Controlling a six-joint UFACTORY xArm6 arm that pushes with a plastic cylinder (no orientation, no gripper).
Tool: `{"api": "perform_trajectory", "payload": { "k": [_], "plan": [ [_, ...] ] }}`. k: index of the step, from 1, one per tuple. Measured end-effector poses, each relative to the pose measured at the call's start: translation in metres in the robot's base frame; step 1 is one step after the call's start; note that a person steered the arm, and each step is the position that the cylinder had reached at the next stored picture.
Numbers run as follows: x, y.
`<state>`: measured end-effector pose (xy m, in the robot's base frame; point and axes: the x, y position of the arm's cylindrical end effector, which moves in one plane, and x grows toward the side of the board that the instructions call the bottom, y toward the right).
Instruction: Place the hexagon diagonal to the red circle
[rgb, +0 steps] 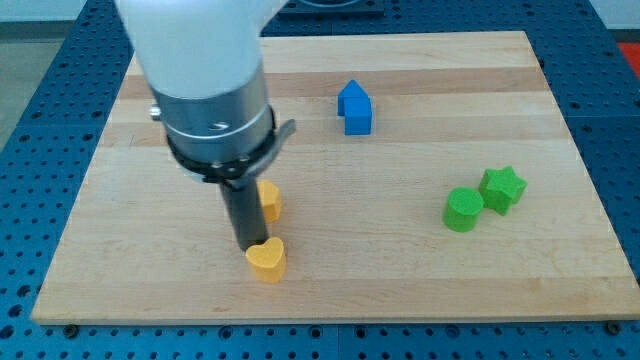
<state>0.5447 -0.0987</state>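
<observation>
The arm ended in a straight dark rod and not a claw, so it grasped nothing. The tip (246, 247) stood on the wooden table (560, 285). Nearest the view's bottom, a yellow heart (266, 260) lay just below and to the right of the tip, touching it or nearly so. Just above the tip on its right side sat a second yellow block (270, 200), seemingly the hexagon, pressed close against the rod, which hid its left part. Well off to the tip's right, a green cylinder (462, 210) and a green star (503, 188) stood touching each other, the star further right and higher. Farthest away, up and right of the tip, stood two blue blocks touching, a triangle behind a cube.
</observation>
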Motion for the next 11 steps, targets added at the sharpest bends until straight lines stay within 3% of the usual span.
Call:
{"api": "perform_trajectory", "payload": {
  "k": [2,3,6,7,8,9,10,11],
  "plan": [
    [-0.035,-0.089],
    [-0.077,-0.085],
    [-0.019,0.071],
    [-0.018,0.072],
    [-0.052,0.076],
    [-0.047,0.126],
    [-0.013,0.137],
    [-0.008,0.106]
  ]
}}
